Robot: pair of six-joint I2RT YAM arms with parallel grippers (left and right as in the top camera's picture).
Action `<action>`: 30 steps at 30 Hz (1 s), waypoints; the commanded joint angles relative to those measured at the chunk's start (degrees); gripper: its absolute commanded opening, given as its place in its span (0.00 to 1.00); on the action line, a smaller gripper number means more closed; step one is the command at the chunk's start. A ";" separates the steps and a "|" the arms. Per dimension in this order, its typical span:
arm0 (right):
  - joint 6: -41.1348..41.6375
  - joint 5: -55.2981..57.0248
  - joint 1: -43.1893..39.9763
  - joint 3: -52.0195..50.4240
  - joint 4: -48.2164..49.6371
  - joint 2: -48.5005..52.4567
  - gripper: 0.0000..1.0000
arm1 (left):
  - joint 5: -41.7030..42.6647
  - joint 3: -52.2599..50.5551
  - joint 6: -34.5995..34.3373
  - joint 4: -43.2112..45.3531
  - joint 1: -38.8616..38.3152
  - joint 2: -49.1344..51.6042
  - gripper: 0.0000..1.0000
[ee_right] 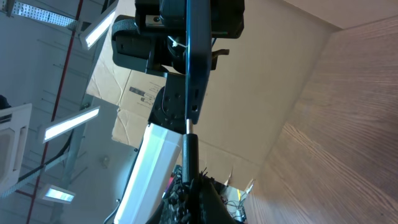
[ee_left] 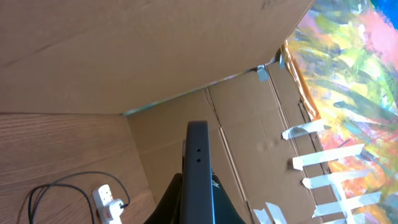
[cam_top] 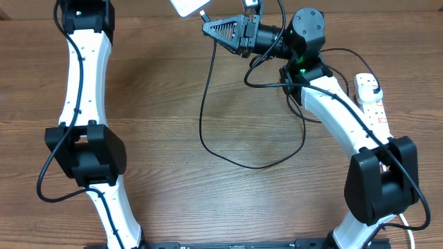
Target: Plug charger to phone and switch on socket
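Right gripper (cam_top: 205,28), jaws shut, points at the phone (cam_top: 187,5) just beside it.

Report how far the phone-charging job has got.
Done: the charger's plug sits in the socket. In hand: left gripper holds the phone raised, right gripper holds the connector tip at its end; seating unclear. Left: switching the socket on; neither gripper is near it.

Socket (cam_top: 372,104) under charger (cam_top: 201,128)
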 commanded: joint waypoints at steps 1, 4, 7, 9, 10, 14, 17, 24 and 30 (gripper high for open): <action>0.17 0.24 0.17 0.94 0.44 -1.64 0.04 | 0.02 0.85 0.92 0.15 -0.61 -0.76 0.04; 0.17 0.61 0.17 0.94 0.44 -1.64 0.04 | 0.20 0.85 0.90 -0.22 -0.94 -0.76 0.04; 0.15 0.61 0.09 0.94 0.44 -1.64 0.04 | 0.37 0.85 0.90 -0.22 -1.36 -0.76 0.04; 0.15 0.59 -0.07 0.94 0.42 -1.64 0.04 | 0.61 0.85 0.90 -0.22 -1.38 -0.76 0.04; 0.15 0.59 -0.07 0.94 0.44 -1.64 0.04 | 0.79 0.85 0.90 -0.20 -1.38 -0.76 0.04; 0.15 0.63 -0.15 0.94 0.44 -1.64 0.04 | 0.96 0.85 0.85 -0.42 -1.38 -0.76 0.04; 0.15 0.83 -0.15 0.94 0.42 -1.64 0.04 | 1.01 0.85 0.87 -0.57 -1.55 -0.76 0.04; 0.15 1.09 -0.22 0.94 0.42 -1.64 0.04 | 1.01 0.85 0.87 -0.55 -1.53 -0.76 0.04; 0.26 1.86 -0.31 0.94 0.37 -1.64 0.04 | 1.07 0.85 0.87 -0.55 -1.53 -0.76 0.04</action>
